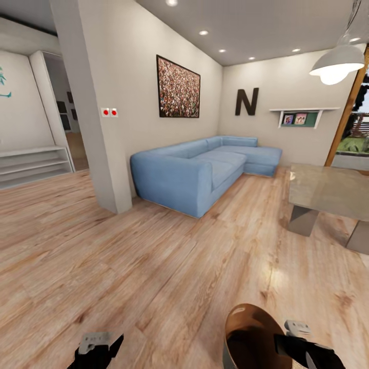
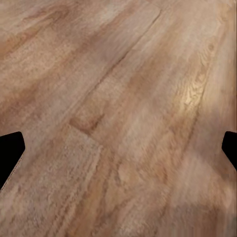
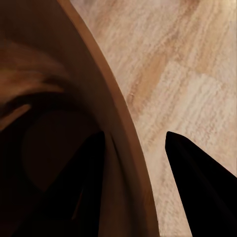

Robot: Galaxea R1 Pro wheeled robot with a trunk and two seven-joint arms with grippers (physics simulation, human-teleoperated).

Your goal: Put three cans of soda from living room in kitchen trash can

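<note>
One trash can (image 1: 248, 333), copper-brown inside, sits low in the head view in our right gripper (image 3: 133, 148), whose jaws straddle its rim, one finger inside and one outside, clamped on the wall. One left gripper (image 2: 118, 148) hangs over the wood floor (image 1: 154, 266), jaws wide apart, holding nothing. Beyond we count one blue sofa (image 1: 200, 171), one glass table (image 1: 328, 192), one framed picture (image 1: 178, 88), one dark "N" (image 1: 247, 101).

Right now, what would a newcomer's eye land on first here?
The blue sofa in the far corner, under a dark "N" on the wall. Then the glass table to the right. Close in, the right end effector grips the bin by its rim, copper inside showing.
</note>
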